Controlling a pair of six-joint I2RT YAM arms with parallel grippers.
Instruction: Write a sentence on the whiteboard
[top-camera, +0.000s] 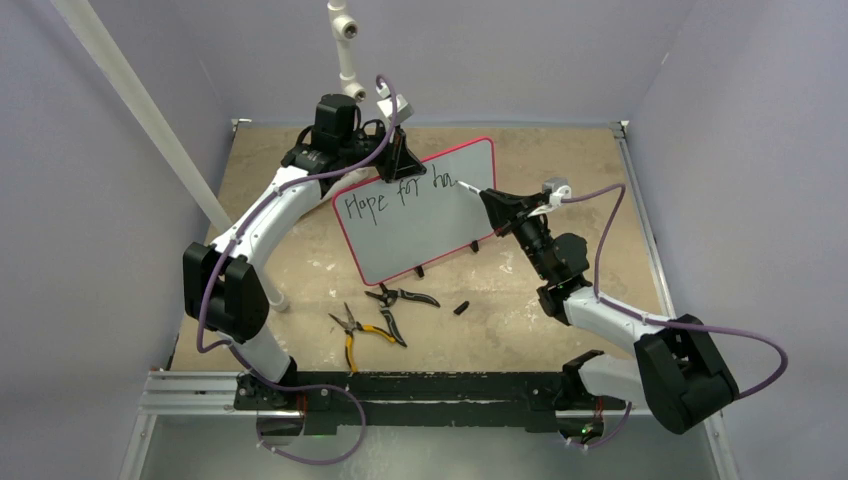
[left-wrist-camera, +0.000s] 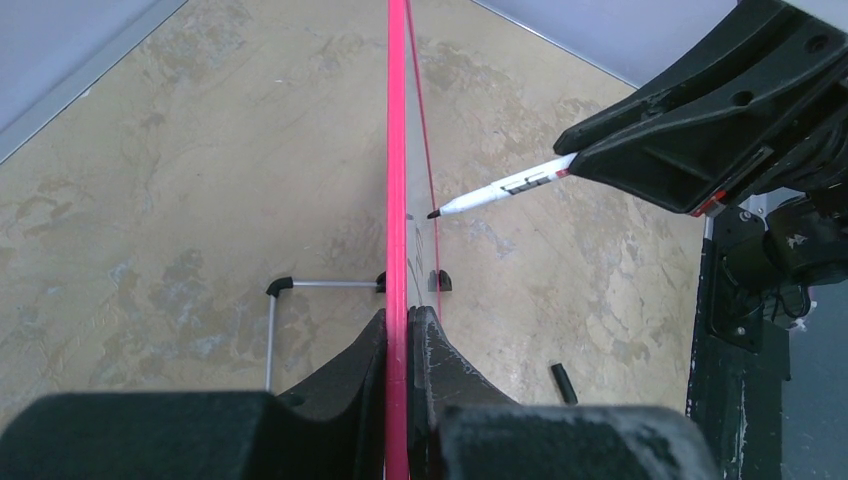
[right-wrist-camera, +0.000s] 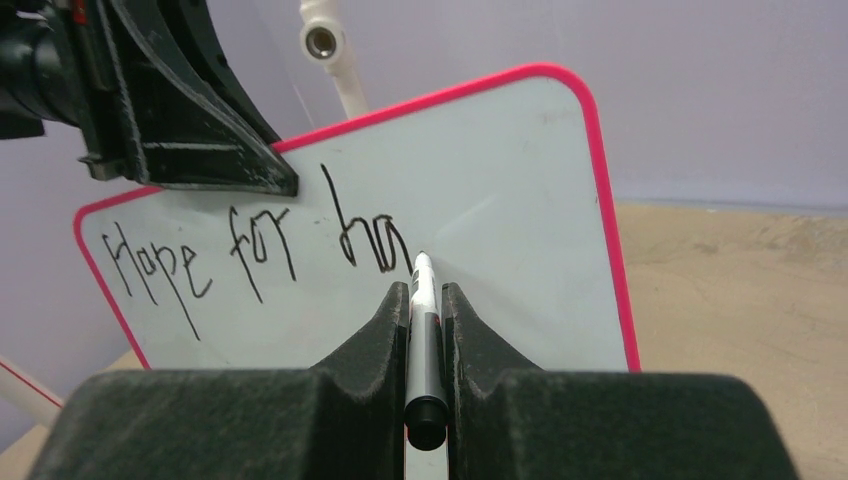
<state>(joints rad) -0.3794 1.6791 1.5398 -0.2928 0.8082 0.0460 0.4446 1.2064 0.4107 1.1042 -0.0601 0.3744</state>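
Observation:
The whiteboard (top-camera: 420, 225) stands tilted on the table, white with a red-pink frame. My left gripper (top-camera: 397, 170) is shut on its top edge; in the left wrist view the red frame (left-wrist-camera: 397, 150) runs between the closed fingers (left-wrist-camera: 440, 350). The sentence (top-camera: 395, 198) reads "Hope for ha" in black (right-wrist-camera: 250, 245). My right gripper (top-camera: 490, 198) is shut on a white marker (right-wrist-camera: 425, 320). The marker tip touches the board just right of the last letter. The marker (left-wrist-camera: 500, 188) also shows in the left wrist view.
Yellow-handled pliers (top-camera: 362, 330) and black pliers (top-camera: 400, 298) lie in front of the board. A black marker cap (top-camera: 461, 307) rests on the table to their right. A white pipe (top-camera: 345, 45) hangs behind the board. The board's wire stand (left-wrist-camera: 275, 320) is behind it.

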